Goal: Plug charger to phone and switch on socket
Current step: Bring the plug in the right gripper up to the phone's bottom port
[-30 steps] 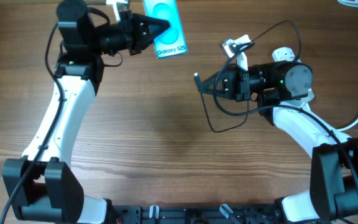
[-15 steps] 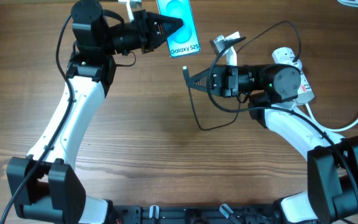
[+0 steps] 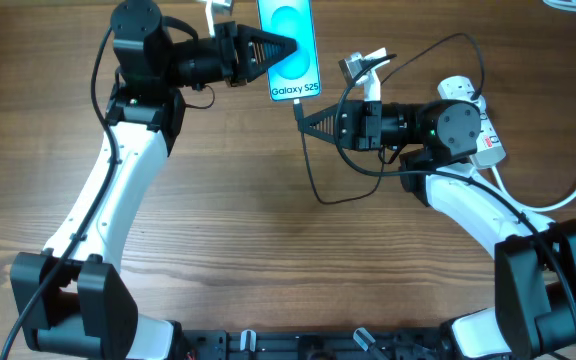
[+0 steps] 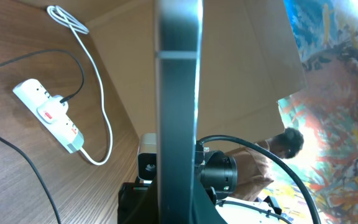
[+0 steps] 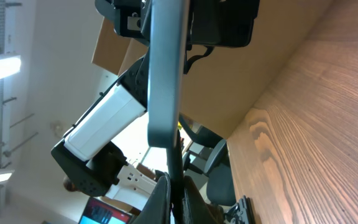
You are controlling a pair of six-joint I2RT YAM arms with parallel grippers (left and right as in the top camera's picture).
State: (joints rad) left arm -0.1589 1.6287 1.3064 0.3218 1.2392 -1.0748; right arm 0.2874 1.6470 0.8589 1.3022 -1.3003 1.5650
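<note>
Since a second ago, the phone [image 3: 298, 85] has been carried rightward by the left claw [image 3: 284, 47], and the right claw [image 3: 305, 120] has been brought left and up. The charger [image 3: 312, 178] tip now sits just below the phone's lettered bottom edge. Both claws are clenched: the left on the phone, the right on the charger's connector end.

Insertion is judged to be the step in hand. The connector is best kept in line with the phone's long axis and pushed straight in, with the phone held rigid against the push.

Whether the tip has entered cannot be told from overhead. In the right wrist view the phone [image 5: 166, 68] is seen edge-on directly above the fingertips, so alignment is shown there. The socket [image 4: 48, 115], half hidden by the right arm overhead, is shown whole only in the left wrist view, lying on the bench [image 3: 268, 260] with its white cord [image 4: 101, 112].
</note>
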